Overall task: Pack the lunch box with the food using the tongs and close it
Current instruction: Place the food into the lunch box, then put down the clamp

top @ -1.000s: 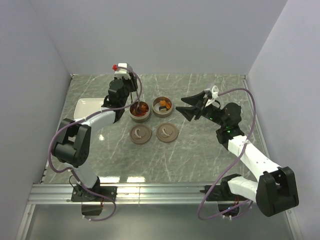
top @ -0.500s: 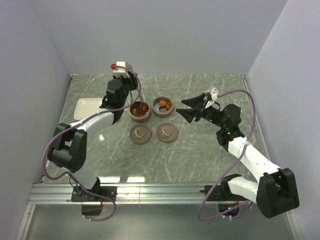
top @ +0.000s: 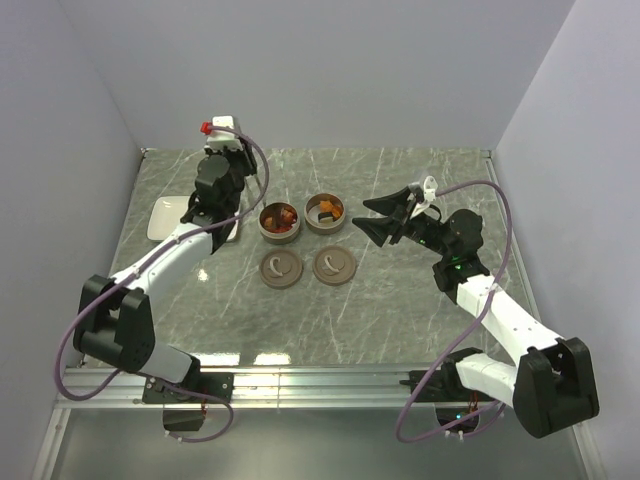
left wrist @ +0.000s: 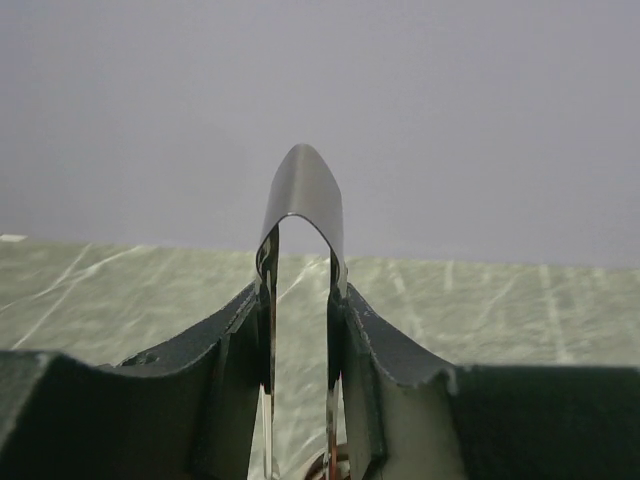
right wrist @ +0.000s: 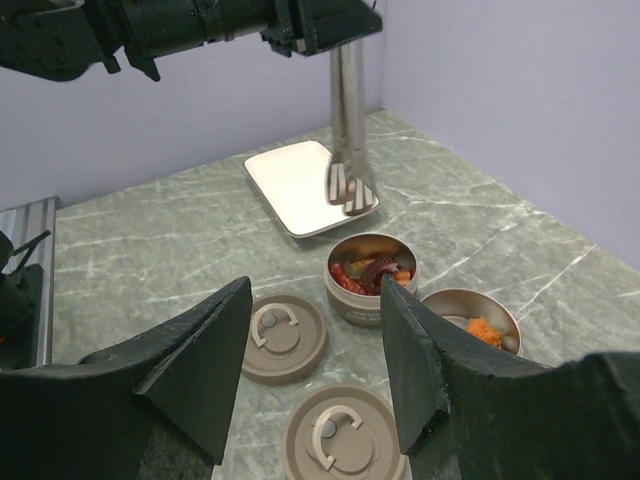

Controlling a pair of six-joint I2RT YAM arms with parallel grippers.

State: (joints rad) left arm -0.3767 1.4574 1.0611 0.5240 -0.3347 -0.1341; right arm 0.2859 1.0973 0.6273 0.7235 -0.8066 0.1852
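The left gripper (left wrist: 300,330) is clamped on the tongs (right wrist: 347,110), both fingers pressing on the two metal arms just below the spring bend. The tongs hang tips-down over the gap between the white plate (top: 160,215) and the left tin, at 10 o'clock on the table (top: 400,300) in the top view. Whether a piece sits between the slotted tips cannot be told. The right gripper (top: 361,215) is held above the table at 3 o'clock of the tins, jaws apart, holding nothing. The food (right wrist: 370,275) lies in the two round tins near the table centre: red-brown pieces in the left tin (top: 279,236), and orange pieces with a pale one in the right tin (top: 325,228). The two lids (top: 281,267) lie flat at 6 o'clock of the tins, one before each, apart from them. Handling, as a judgement: the pieces are small and light and probably soft, so squeeze the tongs only enough to trap one piece across its middle, since a harder squeeze may crush it or shoot it out sideways. The tongs are thin, springy, polished metal and may slip or twist in the fingers, so keep the hold high on the arms, square to them. Each lid looks stiff and light, with a raised curved tab on top; take it by the rim or by that tab. No brand, label or writing can be read on any item.
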